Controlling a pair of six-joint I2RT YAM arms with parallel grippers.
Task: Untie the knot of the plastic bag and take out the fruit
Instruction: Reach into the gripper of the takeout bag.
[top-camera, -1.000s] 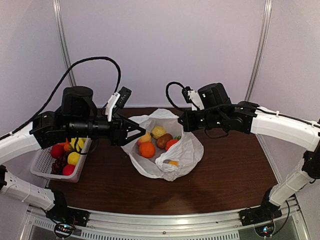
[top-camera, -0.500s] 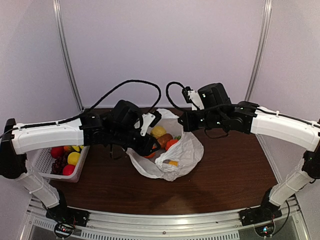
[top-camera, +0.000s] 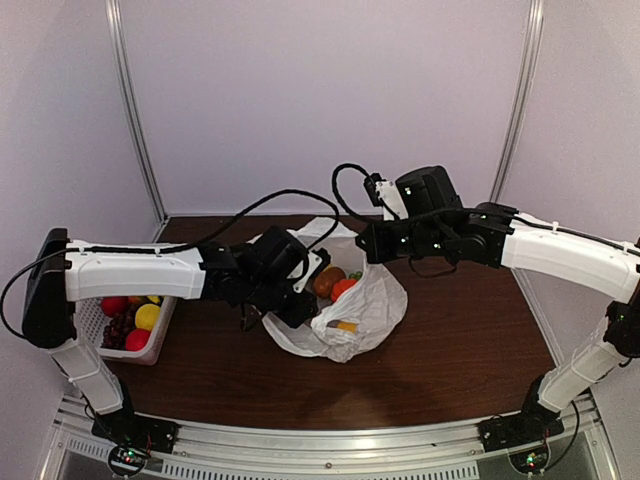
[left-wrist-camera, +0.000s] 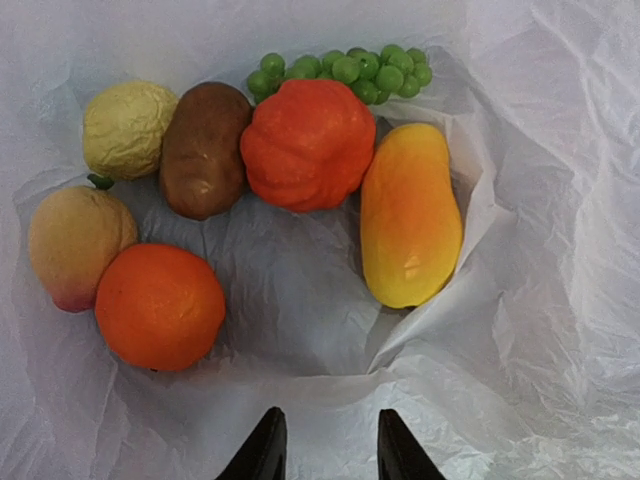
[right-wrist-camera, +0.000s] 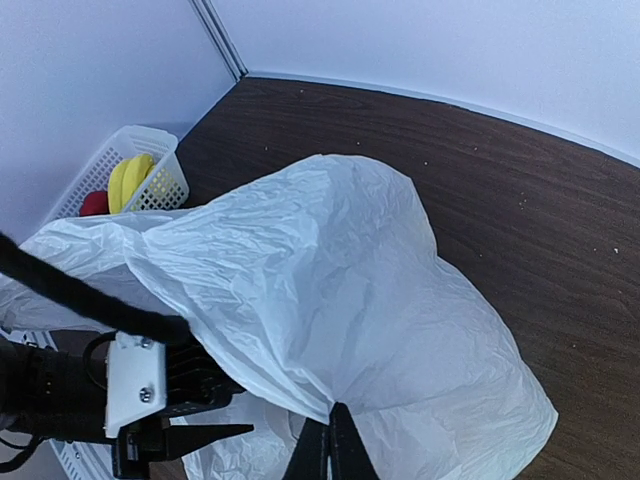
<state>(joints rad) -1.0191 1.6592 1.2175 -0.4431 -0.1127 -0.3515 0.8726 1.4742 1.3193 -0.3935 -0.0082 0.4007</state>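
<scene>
Holding the plastic bag (right-wrist-camera: 330, 270) up by its rim, my right gripper (right-wrist-camera: 328, 445) is pinched tight on the thin film; I judge that this keeps the bag's mouth spread so the other arm can reach in. My left gripper (left-wrist-camera: 325, 445) hangs inside that mouth, jaws narrowly apart with nothing between them. The fruit lies on the bag's floor ahead of it: the orange (left-wrist-camera: 160, 305) nearest, the peach (left-wrist-camera: 75, 245) beside it, the mango (left-wrist-camera: 410, 215) across the bag, and the kiwi (left-wrist-camera: 205, 148), lemon (left-wrist-camera: 128, 128) and green grapes (left-wrist-camera: 345, 68) deeper in. I see no knot.
</scene>
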